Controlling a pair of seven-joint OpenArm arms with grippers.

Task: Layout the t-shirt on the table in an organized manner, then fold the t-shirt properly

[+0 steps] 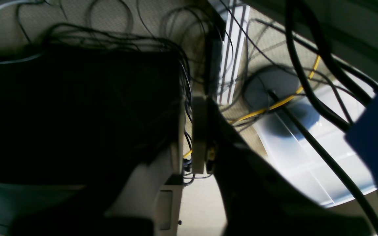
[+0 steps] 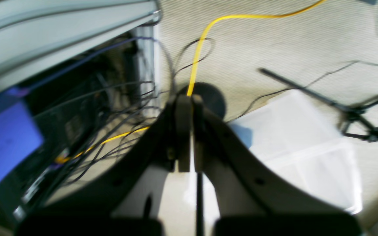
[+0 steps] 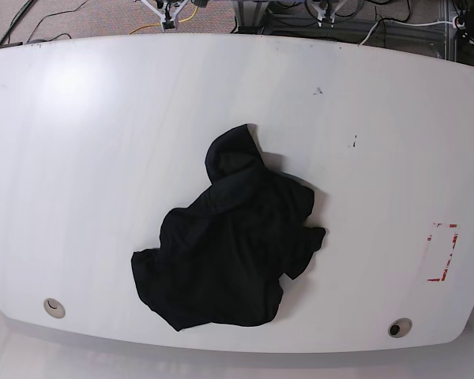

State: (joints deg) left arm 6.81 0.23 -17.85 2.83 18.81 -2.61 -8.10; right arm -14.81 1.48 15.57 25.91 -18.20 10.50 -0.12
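Black, floppy t-shirt (image 3: 229, 245) sits bunched mid-table (image 3: 79, 158), probably light and limp; pinch an outer edge, both claws (image 1: 197, 137) (image 2: 185, 131) closed, empty.

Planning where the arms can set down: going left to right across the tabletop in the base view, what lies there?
Left round grommet → crumpled black t-shirt → right round grommet → red dashed rectangle mark, all on the white table.
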